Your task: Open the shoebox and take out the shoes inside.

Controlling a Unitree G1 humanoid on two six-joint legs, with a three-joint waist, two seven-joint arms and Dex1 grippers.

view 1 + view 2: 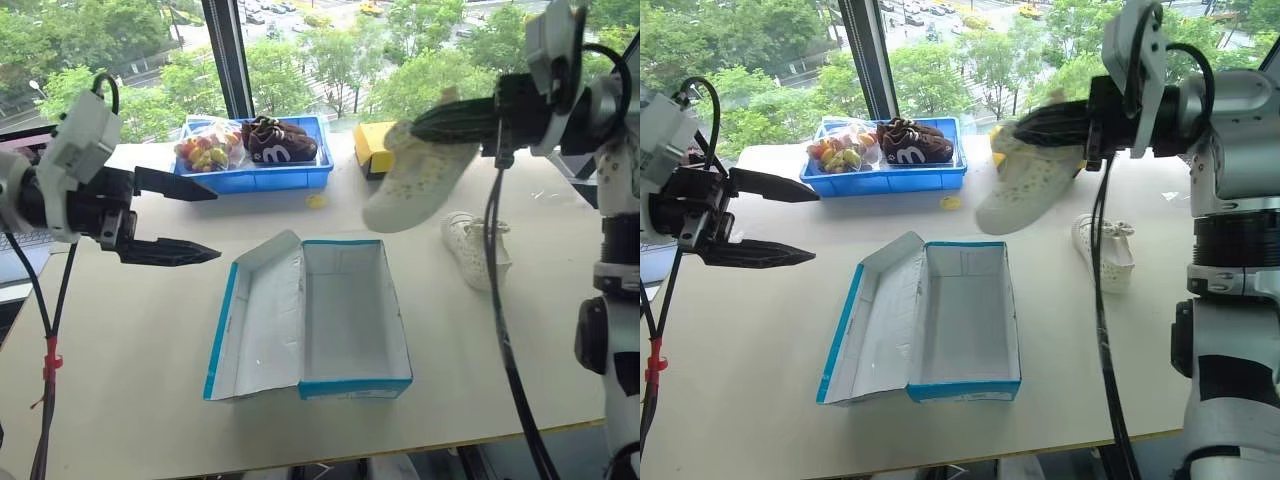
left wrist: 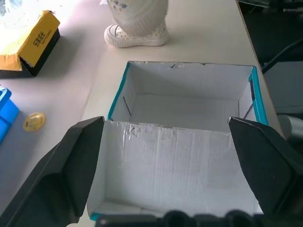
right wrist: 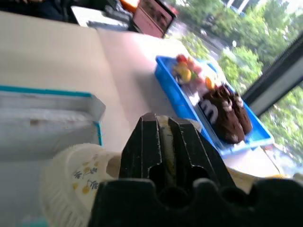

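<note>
Your left gripper [image 1: 205, 220] hung wide open left of the empty, open shoebox [image 1: 345, 320], a blue tray [image 1: 255, 172] behind, while your raised right gripper [image 1: 425, 125] clamped one shoe [image 1: 415, 185] above its mate [image 1: 478, 250].

We see the shoebox [image 1: 320, 320] lying open on the tabletop [image 1: 130, 340], its lid folded flat to the left, blue outside and white inside, with nothing in it. One of the shoes [image 1: 415, 180], cream-white with a pale speckled sole, hangs in the air beyond the shoebox's far right corner, pinched in the closed right tool [image 1: 440, 122] and tilted toe-down. The other shoe [image 1: 478, 250] rests on the tabletop just right of the shoebox's far end.
</note>
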